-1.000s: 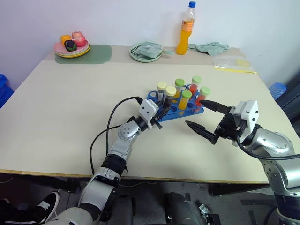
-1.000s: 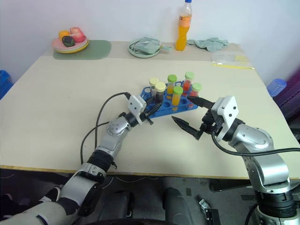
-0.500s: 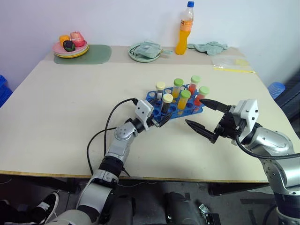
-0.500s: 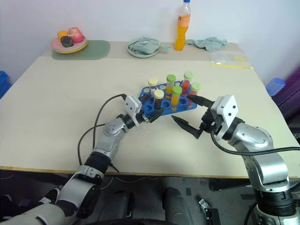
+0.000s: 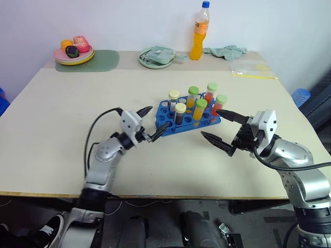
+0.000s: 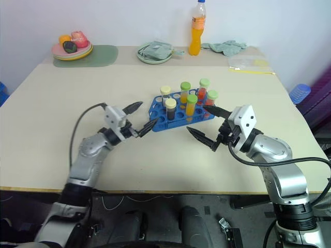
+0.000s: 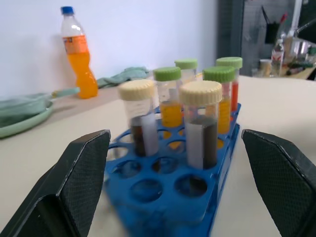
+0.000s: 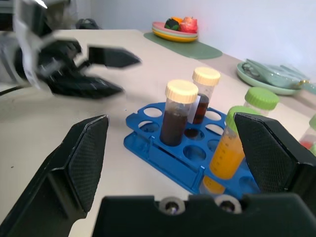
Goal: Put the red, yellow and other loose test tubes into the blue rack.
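Beige table (image 5: 62, 113), blue rack (image 5: 166, 120) mid-table, green mat (image 5: 103, 59), plate (image 5: 150, 61), orange bottle (image 5: 198, 32), cloth (image 5: 227, 51) along far edge

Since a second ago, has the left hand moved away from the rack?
Yes. The left hand has pulled back from the blue rack toward the robot's left, and now hangs open beside the rack's near-left corner, holding nothing.

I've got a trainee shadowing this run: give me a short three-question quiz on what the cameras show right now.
1. True or false: the left gripper holds a test tube.
2. How many capped tubes stand in the blue rack?
3. Which tubes have cream caps? A) the two dark ones B) the orange ones C) the red ones

Key:
1. False: it is open and empty, and so is the right gripper.
2. Six.
3. A: the front dark tube and the rear dark tube; the rest have green caps.
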Controlling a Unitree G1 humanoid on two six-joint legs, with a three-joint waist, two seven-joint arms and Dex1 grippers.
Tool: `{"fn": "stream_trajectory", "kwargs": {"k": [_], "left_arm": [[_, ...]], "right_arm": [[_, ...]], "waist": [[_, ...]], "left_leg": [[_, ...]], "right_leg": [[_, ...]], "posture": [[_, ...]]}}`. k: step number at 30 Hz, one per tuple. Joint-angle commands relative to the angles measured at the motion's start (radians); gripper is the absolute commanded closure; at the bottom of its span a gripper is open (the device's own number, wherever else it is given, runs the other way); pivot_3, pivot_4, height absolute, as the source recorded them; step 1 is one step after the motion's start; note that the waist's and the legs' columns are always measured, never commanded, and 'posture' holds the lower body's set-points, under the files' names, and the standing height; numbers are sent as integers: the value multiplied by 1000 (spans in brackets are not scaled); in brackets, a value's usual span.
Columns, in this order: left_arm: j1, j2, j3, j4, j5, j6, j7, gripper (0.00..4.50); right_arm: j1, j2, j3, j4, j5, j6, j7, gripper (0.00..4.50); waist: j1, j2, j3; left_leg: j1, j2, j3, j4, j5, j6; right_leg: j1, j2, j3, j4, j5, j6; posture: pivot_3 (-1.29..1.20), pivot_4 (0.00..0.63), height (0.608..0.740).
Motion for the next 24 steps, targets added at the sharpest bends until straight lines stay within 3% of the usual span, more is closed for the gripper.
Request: {"fn": "stream_trajectory", "kwargs": {"k": [1,6,11,17,24], "left_arm": [[32,135,107,-88,-140,110,-124,121],[85,320,180,-89,-219,124,-324,121],[106,407,237,-14,-225,78,-444,121],[47,401,236,160,-167,-38,-474,121],[91,311,207,78,-165,-49,-432,121]], "right_arm": [[38,-51,-69,11,19,-23,56,0],[86,-124,-131,82,9,-52,129,0],[110,-162,-193,161,-7,-84,149,0],[146,-166,-189,106,-13,-65,136,0],[54,-213,-182,152,-18,-40,150,0]], "waist": [[0,0,0],[0,0,0],[2,0,0],[0,1,0],[-1,1,0]], "left_leg": [[0,0,0,0,0,0],[0,0,1,0,0,0],[0,0,1,0,0,0],[0,1,1,-1,0,0],[0,1,3,0,0,0]], "right_leg": [[0,0,0,0,0,0],[0,0,0,-1,-2,-4],[0,-1,0,-1,-2,-4],[-1,0,0,-1,-2,-4],[-1,-2,1,-1,-2,-4]], "posture": [[0,150,740],[0,150,740],[0,150,740],[0,150,740],[0,150,740]]}}
